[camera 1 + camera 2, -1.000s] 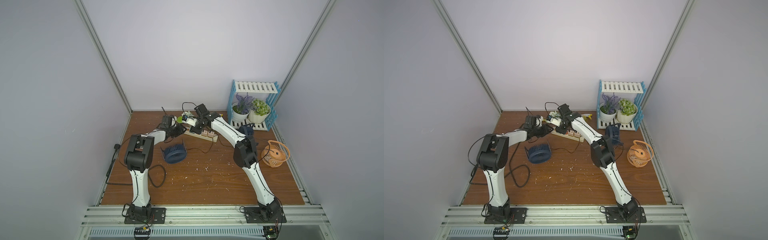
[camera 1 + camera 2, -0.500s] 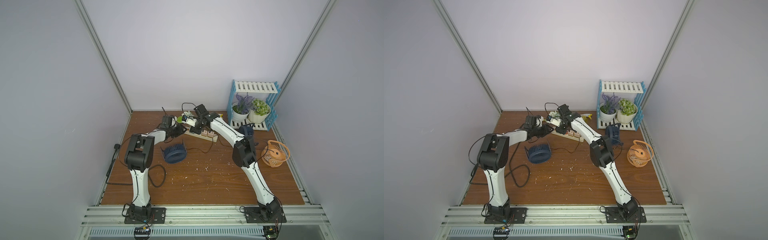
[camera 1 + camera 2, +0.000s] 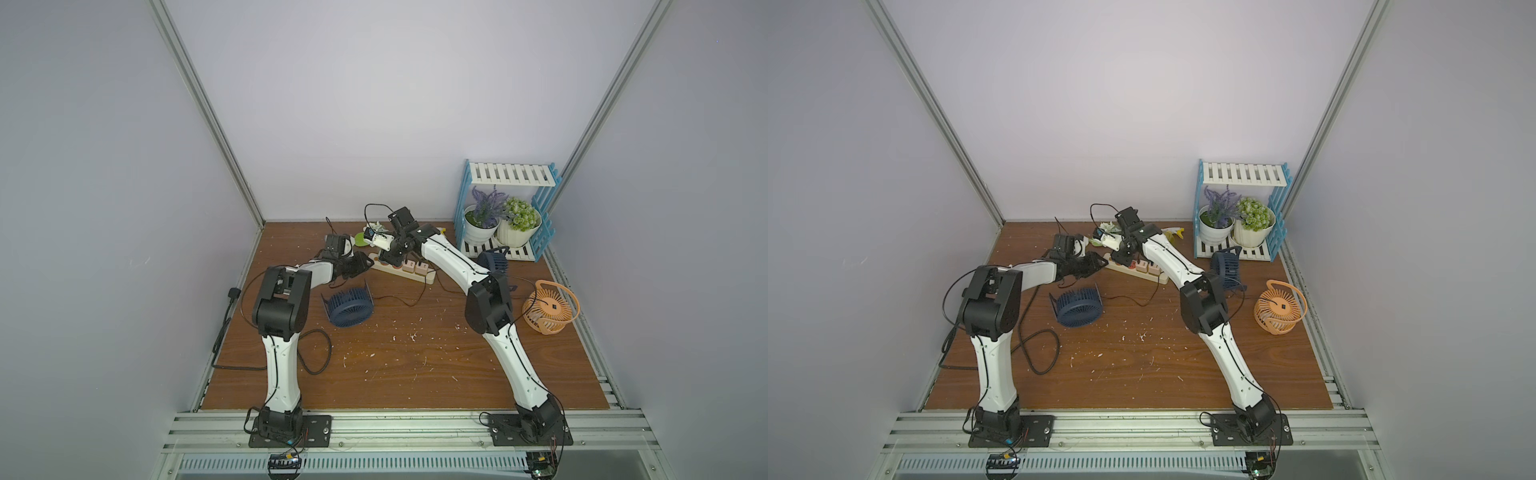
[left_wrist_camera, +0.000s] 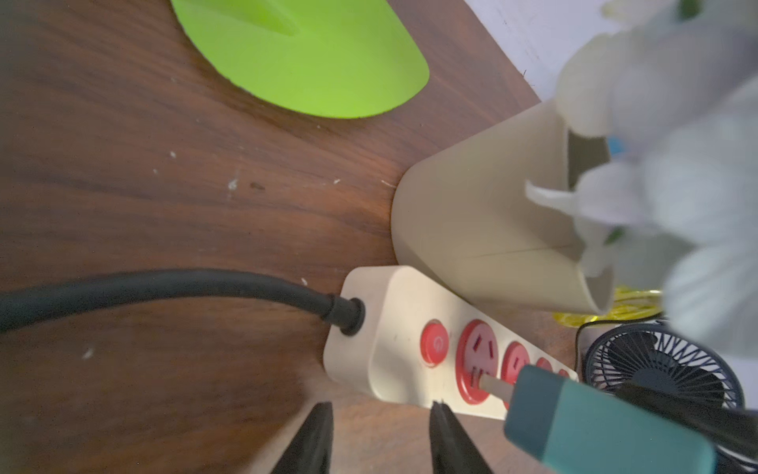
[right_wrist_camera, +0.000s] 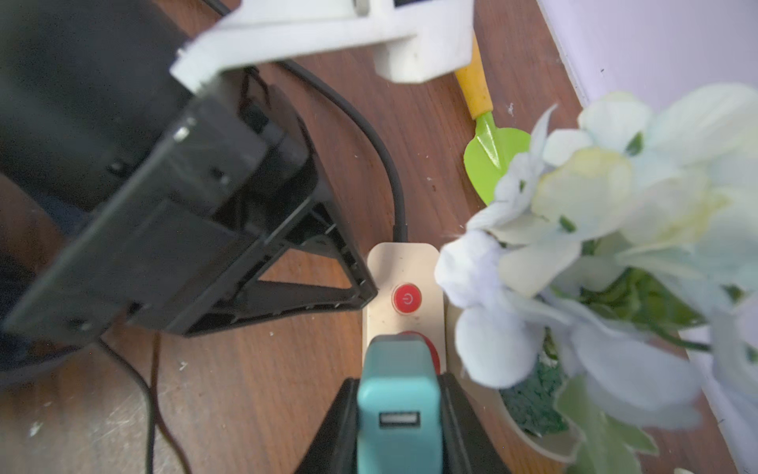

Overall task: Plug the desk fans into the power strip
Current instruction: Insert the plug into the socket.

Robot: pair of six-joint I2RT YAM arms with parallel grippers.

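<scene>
Prongs [image 4: 494, 385] of boxy teal plug [image 4: 594, 427] are meeting round red socket [image 4: 478, 357] of cream power strip [image 4: 393, 324] near worktop's [image 3: 415, 374] back edge. Right gripper [image 5: 398, 394] is clamping plug; left gripper [image 4: 380, 410] is hovering narrow, empty. Tilt risks jamming, shoving strip.

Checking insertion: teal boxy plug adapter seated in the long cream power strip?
Not seated: teal plug adapter tilted over power strip, bare prong visible at red socket.
</scene>
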